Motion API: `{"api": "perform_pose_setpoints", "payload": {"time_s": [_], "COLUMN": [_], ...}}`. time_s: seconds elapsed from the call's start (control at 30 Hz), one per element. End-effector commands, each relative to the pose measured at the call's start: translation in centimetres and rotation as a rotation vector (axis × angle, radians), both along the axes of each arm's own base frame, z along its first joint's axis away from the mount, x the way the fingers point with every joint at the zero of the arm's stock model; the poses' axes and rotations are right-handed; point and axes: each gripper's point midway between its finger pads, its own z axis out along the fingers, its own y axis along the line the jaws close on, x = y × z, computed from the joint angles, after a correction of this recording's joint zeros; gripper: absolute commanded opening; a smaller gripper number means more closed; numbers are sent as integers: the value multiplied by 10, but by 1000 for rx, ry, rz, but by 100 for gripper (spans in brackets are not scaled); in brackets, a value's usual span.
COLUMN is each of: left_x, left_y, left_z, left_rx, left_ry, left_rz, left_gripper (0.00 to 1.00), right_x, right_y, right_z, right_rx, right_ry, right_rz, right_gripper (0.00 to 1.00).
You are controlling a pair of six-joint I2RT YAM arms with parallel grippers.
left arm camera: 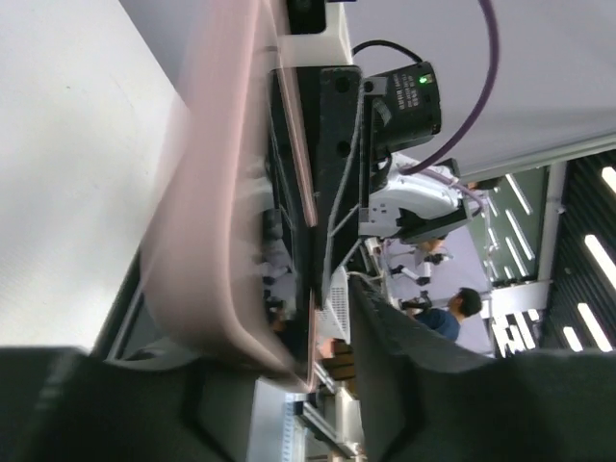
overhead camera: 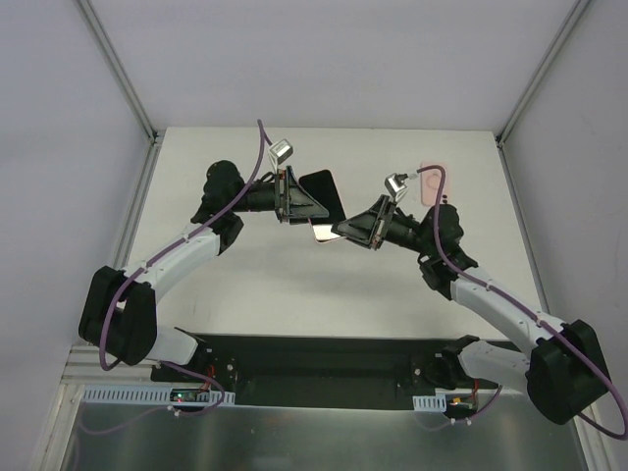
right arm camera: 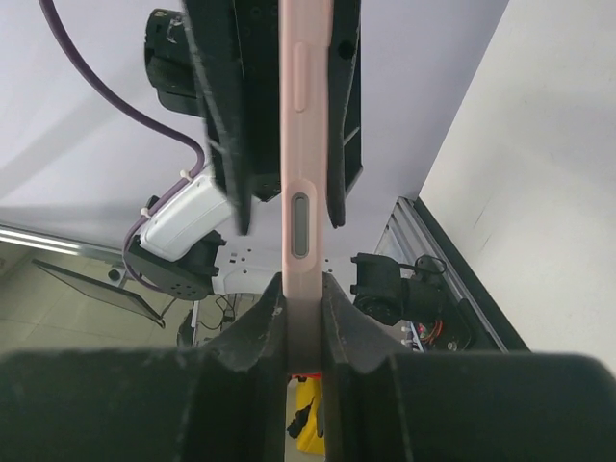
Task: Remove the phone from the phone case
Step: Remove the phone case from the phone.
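The phone [overhead camera: 323,192] is held up in the air over the middle of the table, dark face up, between both grippers. My left gripper [overhead camera: 294,202] is opening around its far-left end. In the left wrist view its pink edge [left arm camera: 223,241] is blurred against one finger [left arm camera: 96,404], with the dark face [left arm camera: 289,231] beside it. My right gripper [overhead camera: 355,232] is shut on its near-right end. The right wrist view shows the fingers [right arm camera: 245,337] clamped on the pink side edge [right arm camera: 302,144], which carries a button and a slot. A flat pink case [overhead camera: 433,183] lies at the back right of the table.
Metal frame posts [overhead camera: 118,69] rise at the back corners. A black strip [overhead camera: 324,358] runs along the near edge between the arm bases. Purple cables [overhead camera: 444,221] loop over both arms; the right one crosses the pink case.
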Motion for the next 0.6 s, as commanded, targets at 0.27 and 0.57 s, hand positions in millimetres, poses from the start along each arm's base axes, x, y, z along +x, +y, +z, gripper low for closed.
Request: {"api": "perform_pose_setpoints", "payload": {"time_s": [0.27, 0.57], "left_x": [25, 30], "left_y": [8, 4], "left_z": [27, 30], "left_rx": [-205, -268], "left_ry": [-18, 8], "left_rz": [162, 189], "left_gripper": [74, 56], "right_x": [-2, -5], "right_y": [-7, -1], "right_z": [0, -1], "right_rx": [-6, -17], "right_ry": [-57, -68], "right_rz": [-71, -60], "right_gripper": [1, 1]}}
